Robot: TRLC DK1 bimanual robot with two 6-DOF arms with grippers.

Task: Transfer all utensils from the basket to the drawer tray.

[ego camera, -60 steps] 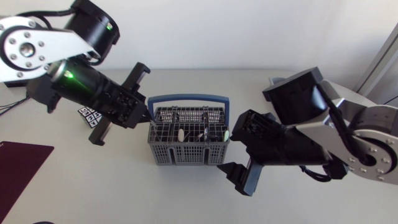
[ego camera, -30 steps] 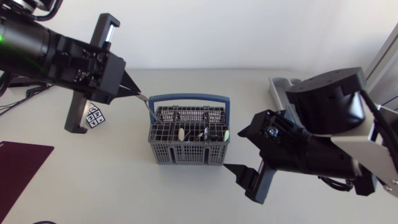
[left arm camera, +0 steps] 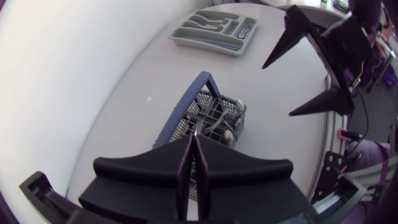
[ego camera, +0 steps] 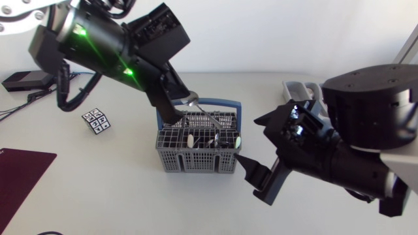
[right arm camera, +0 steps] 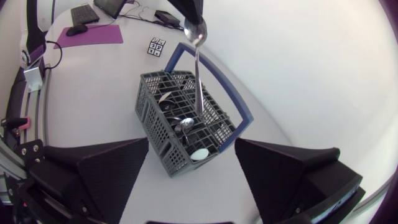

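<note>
Utensils (ego camera: pixel 213 139) lie loose in the cells of the grey plastic grid basket (ego camera: pixel 196 162) with the blue arched handle, which stands near the middle of the table (ego camera: pixel 117 189) in our head view. We make out dark metal pieces and two pale rounded ends, but cannot tell what each is. One silver metal spoon (right arm camera: pixel 198 71) hangs upright over the basket, bowl uppermost, its handle end down at the cell tops. We cannot tell whether it is clear of the grid. Our left gripper (left arm camera: pixel 192 142), coming in from the basket's 10 o'clock, has its fingers pressed together on the tip of the spoon's bowl. Our right gripper (ego camera: pixel 248 140) is just beside the basket at its 3 o'clock, fingers spread wide and holding nothing. In its own wrist view the basket sits ahead of it, touching neither finger. The grey plastic drawer tray (left arm camera: pixel 214 30) with long compartments lies at the basket's 2 o'clock, well apart, partly hidden behind our right arm (ego camera: pixel 366 130) in the head view. The shapes in its compartments are too small to name. A small white cube with black markings (ego camera: pixel 96 121) lies at the basket's 9 o'clock, and a dark maroon mat (ego camera: pixel 19 173) at its 8 o'clock, by the table edge.
</note>
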